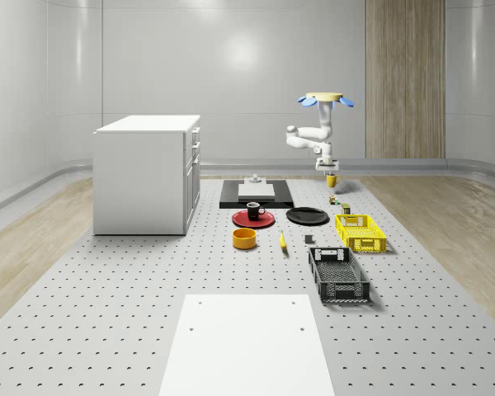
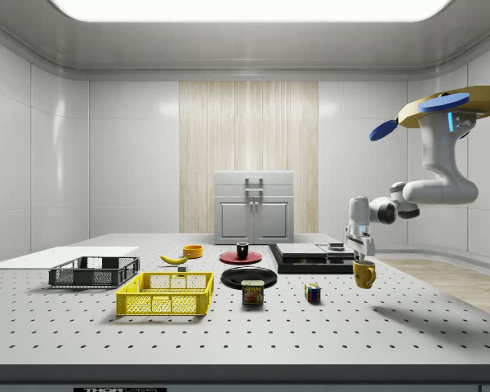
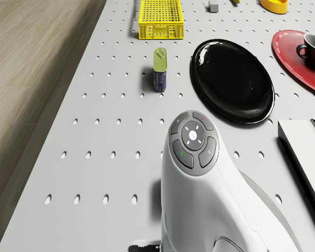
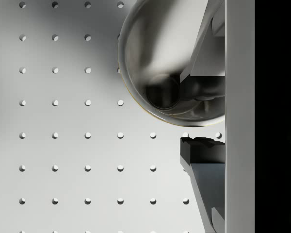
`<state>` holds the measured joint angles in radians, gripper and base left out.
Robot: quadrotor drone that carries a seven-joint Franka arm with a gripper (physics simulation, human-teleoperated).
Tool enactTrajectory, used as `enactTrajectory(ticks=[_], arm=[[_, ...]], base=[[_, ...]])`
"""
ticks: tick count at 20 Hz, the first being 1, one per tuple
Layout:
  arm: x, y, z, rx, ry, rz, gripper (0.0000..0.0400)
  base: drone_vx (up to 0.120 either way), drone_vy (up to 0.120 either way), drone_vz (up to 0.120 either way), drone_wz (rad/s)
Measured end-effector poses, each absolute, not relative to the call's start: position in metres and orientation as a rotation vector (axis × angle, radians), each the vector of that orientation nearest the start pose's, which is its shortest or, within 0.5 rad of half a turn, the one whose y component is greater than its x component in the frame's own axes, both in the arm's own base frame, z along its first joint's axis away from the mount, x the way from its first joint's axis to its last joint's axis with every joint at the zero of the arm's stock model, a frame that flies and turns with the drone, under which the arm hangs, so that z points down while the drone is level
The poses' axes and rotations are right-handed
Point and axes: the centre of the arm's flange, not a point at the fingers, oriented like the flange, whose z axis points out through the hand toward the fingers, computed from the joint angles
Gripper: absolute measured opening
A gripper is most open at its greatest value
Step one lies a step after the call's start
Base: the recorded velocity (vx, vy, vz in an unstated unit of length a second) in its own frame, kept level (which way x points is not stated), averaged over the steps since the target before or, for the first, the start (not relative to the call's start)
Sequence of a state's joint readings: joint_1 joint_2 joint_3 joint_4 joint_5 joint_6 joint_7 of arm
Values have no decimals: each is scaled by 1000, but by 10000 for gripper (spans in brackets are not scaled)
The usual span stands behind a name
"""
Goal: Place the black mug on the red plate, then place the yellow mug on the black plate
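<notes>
The yellow mug hangs in the air above the table's back right, upright, a little above the surface. My gripper is shut on its wall; in the wrist view one finger reaches inside the mug and the other finger is outside. The drone hovers over that spot. The black mug stands on the red plate. Beside it lies the black plate, bare, also in the drone view, ahead of the arm.
A white cabinet stands at the whole-scene view's left. A yellow crate and a black crate sit on the right. An orange bowl, a banana, a can and a colour cube lie nearby.
</notes>
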<state>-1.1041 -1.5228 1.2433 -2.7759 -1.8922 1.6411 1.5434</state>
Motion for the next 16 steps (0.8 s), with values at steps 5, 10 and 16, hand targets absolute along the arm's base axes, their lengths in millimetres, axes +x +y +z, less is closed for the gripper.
enactTrajectory(ticks=[5, 10, 16], arm=[[323, 50, 532, 1, -2, 786, 110], [323, 50, 531, 1, -2, 786, 110], [323, 50, 531, 1, -2, 786, 110]], base=[[120, -120, 0, 0], [120, -120, 0, 0], [120, -120, 0, 0]])
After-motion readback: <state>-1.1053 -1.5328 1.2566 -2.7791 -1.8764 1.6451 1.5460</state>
